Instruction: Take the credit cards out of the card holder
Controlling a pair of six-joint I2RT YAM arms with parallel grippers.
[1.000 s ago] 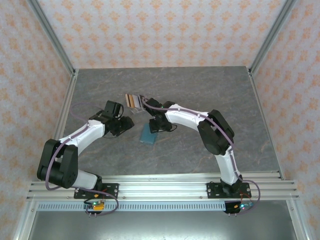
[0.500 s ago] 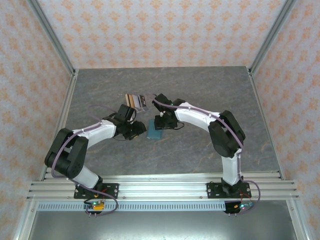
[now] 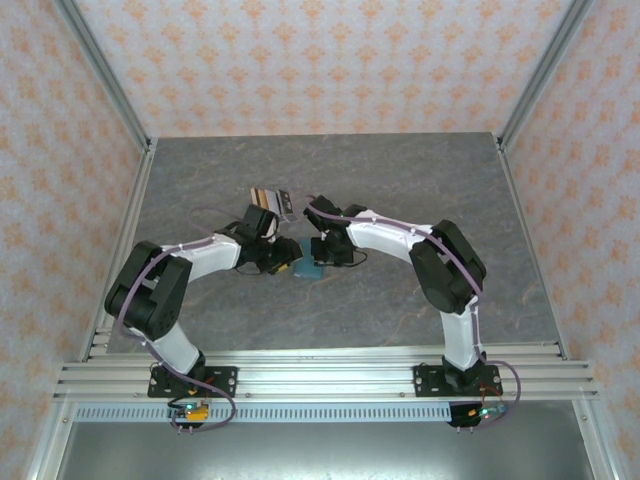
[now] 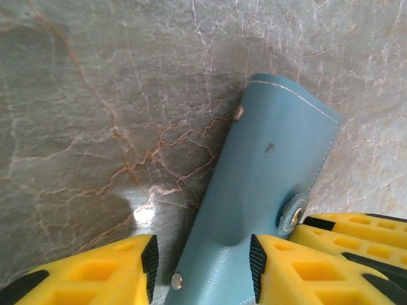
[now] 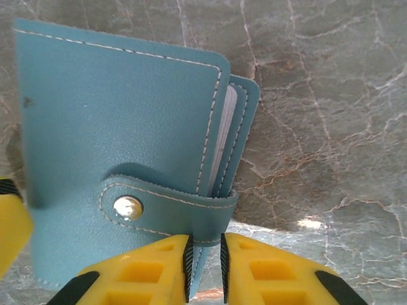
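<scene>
Nearest you, your two arms bent inward from their bases and met over the card holder (image 5: 121, 121), which lay flat on the worktop (image 3: 400, 180) about midway back. Your right tool (image 5: 203, 254) was clamped, fingers almost together, on the holder's edge just where the strap (image 5: 172, 203) wraps round it. Your left tool (image 4: 202, 264) had its fingers apart, straddling the other end of the holder without pinching it, as far as the wrist view showed. The holder itself was folded shut, with the strap pressed down on its stud (image 5: 128, 208). Pale edges (image 5: 226, 140) showed between the two panels, and you could not tell from that view whether they were cards or only sleeves.

Just beyond the tools, a small cluster of credit cards (image 3: 270, 200) lay on the bare worktop, apart from the holder, in brown, pale and dark.

By my reading, you had part of the job done, since those cards were out. What was left was to unsnap the strap, open the panels and draw out anything inside.
</scene>
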